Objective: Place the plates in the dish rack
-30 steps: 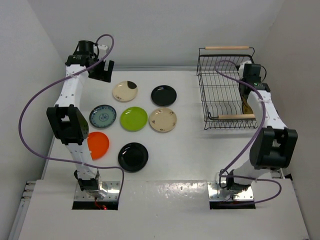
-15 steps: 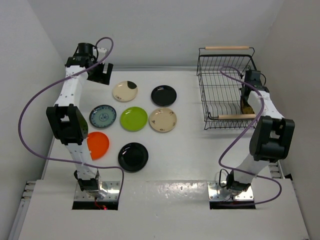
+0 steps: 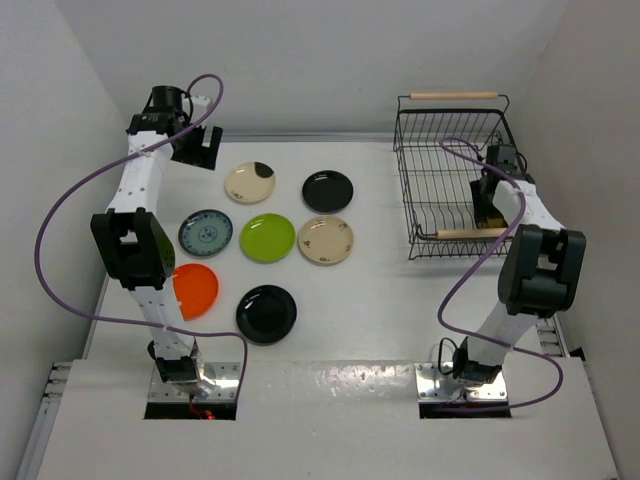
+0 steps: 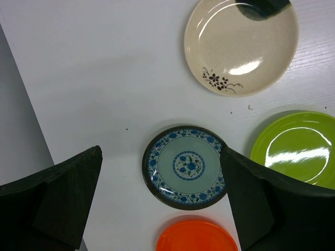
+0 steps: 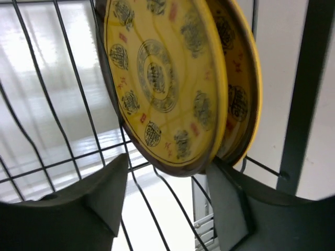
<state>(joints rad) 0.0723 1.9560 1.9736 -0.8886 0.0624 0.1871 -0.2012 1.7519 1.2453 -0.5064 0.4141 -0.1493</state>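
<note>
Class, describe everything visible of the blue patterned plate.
The blue patterned plate is small, round and glossy, seemingly glazed ceramic: dark rim, a band of blue ornament, pale centre with a blue medallion. It lies flat, face up, on the white table, left of the lime green plate and beyond the orange plate, apart from both. Only the table touches it.

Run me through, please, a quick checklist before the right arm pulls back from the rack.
1. Right gripper open: ok.
2. Front mustard plate on edge in the dish rack: ok.
3. Second mustard plate on edge behind it: ok.
4. Right fingers clear of the front plate's rim: cannot tell.
5. Left gripper open, away from the dish rack: ok.
6. All plates loaded: not ok; the blue-grey plate and others lie on the table.
</note>
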